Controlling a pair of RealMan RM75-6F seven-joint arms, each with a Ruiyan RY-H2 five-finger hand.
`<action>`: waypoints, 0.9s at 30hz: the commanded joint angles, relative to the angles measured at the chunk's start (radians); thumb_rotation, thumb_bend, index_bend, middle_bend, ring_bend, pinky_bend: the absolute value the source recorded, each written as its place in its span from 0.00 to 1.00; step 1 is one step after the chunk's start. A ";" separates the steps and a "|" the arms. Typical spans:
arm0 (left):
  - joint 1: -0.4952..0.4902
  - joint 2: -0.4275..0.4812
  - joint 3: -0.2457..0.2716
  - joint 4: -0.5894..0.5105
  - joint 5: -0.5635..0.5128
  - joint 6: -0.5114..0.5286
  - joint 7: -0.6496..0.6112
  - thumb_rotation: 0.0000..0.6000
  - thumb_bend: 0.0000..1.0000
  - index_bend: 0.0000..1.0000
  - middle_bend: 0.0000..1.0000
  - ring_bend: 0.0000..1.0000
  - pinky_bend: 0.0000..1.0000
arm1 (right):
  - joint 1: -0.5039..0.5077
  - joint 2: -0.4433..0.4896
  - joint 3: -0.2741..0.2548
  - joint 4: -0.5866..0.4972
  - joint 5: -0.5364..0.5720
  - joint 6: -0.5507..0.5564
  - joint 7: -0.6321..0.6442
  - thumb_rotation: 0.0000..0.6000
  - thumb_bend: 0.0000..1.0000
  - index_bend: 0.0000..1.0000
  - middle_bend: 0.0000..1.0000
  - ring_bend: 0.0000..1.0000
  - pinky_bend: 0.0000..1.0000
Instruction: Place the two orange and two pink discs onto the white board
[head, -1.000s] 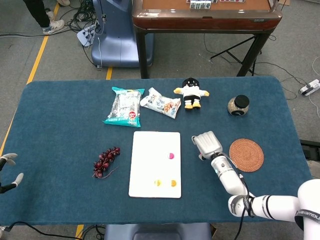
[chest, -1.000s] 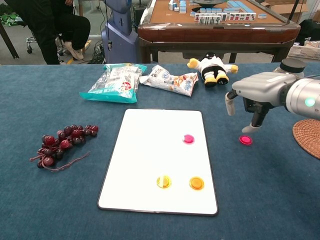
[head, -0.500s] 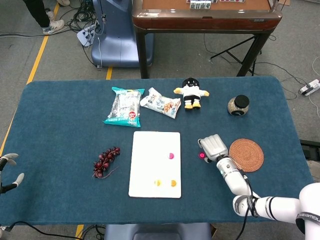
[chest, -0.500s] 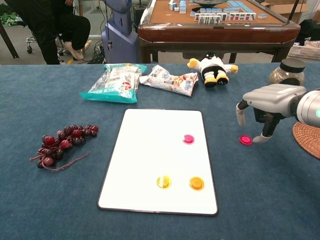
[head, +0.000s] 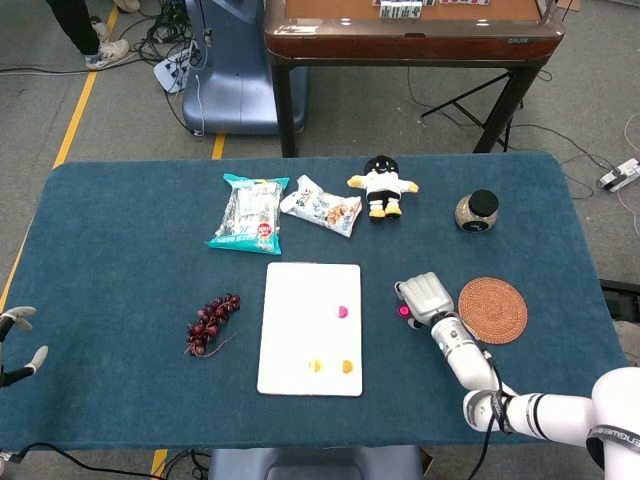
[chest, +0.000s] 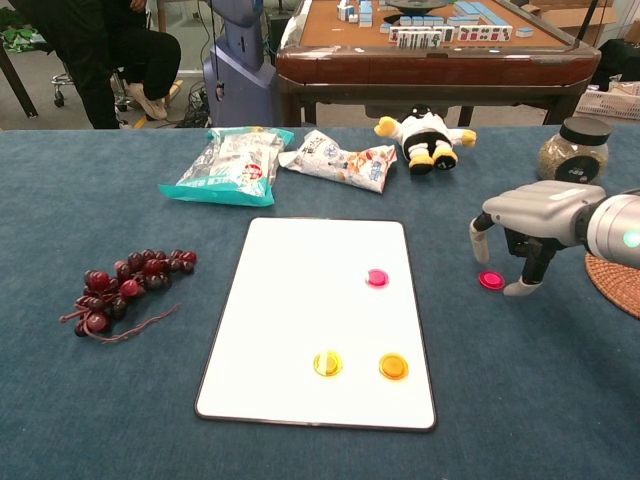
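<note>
The white board (head: 296, 300) (chest: 300, 300) lies in the middle of the blue table. On it rest one pink disc (head: 342, 313) (chest: 377, 277) and two orange discs (head: 315, 366) (head: 347, 366) (chest: 327, 363) (chest: 393, 366). A second pink disc (head: 404, 311) (chest: 491, 280) lies on the cloth to the right of the board. My right hand (head: 425, 298) (chest: 525, 215) hovers low over this disc, fingers spread down on either side of it, holding nothing. Only the fingertips of my left hand (head: 20, 338) show, at the table's left edge, apart and empty.
A bunch of dark grapes (head: 211, 322) (chest: 125, 285) lies left of the board. Two snack bags (head: 250, 212) (head: 321, 205), a plush toy (head: 381, 185) and a jar (head: 477, 211) line the far side. A woven coaster (head: 492, 309) sits just right of my right hand.
My right hand has shifted right and dropped closer to the table, so its fingers now straddle the loose pink disc. The discs and the left hand have not moved.
</note>
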 joint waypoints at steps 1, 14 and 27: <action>0.000 0.001 0.001 -0.001 0.001 -0.001 0.000 1.00 0.27 0.38 0.45 0.29 0.47 | -0.001 -0.003 0.002 0.005 0.001 -0.004 0.001 1.00 0.18 0.40 1.00 1.00 1.00; 0.000 0.002 0.001 -0.003 0.002 0.000 -0.001 1.00 0.27 0.38 0.45 0.29 0.47 | -0.001 -0.016 0.006 0.022 0.002 -0.020 -0.001 1.00 0.19 0.46 1.00 1.00 1.00; -0.001 0.003 0.003 -0.004 0.004 -0.001 -0.002 1.00 0.27 0.38 0.45 0.29 0.47 | 0.001 -0.028 0.013 0.040 0.006 -0.030 -0.003 1.00 0.19 0.46 1.00 1.00 1.00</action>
